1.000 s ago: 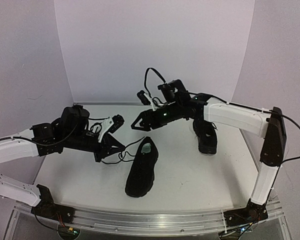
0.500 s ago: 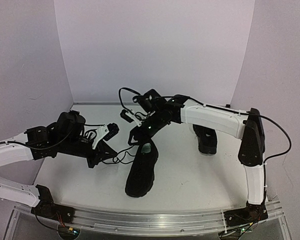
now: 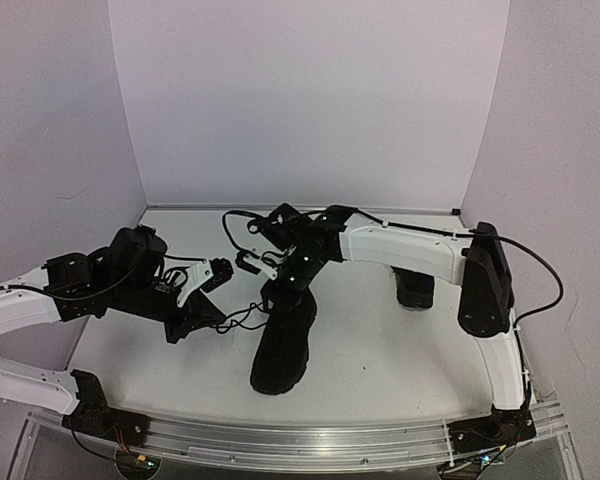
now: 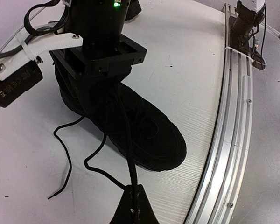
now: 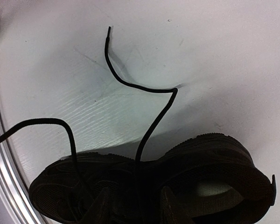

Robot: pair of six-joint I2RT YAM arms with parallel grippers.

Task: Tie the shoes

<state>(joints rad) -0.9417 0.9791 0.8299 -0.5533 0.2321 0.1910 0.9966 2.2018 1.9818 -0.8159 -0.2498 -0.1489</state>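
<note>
The near shoe lies mid-table, toe toward me, all black; it also shows in the left wrist view. My left gripper is left of it, shut on a thin black lace drawn taut from the shoe. My right gripper hovers over the shoe's opening. In the right wrist view it is open, its fingers either side of another lace above the shoe with its pale insole. The second shoe stands at the right, partly behind the right arm.
Loose lace ends lie on the white table left of the near shoe. A metal rail runs along the near edge and shows in the left wrist view. White walls enclose the back and sides.
My right arm has swung left and down from between the shoes to just over the near shoe's opening. My left gripper has drawn back left and nearer, holding the lace.
</note>
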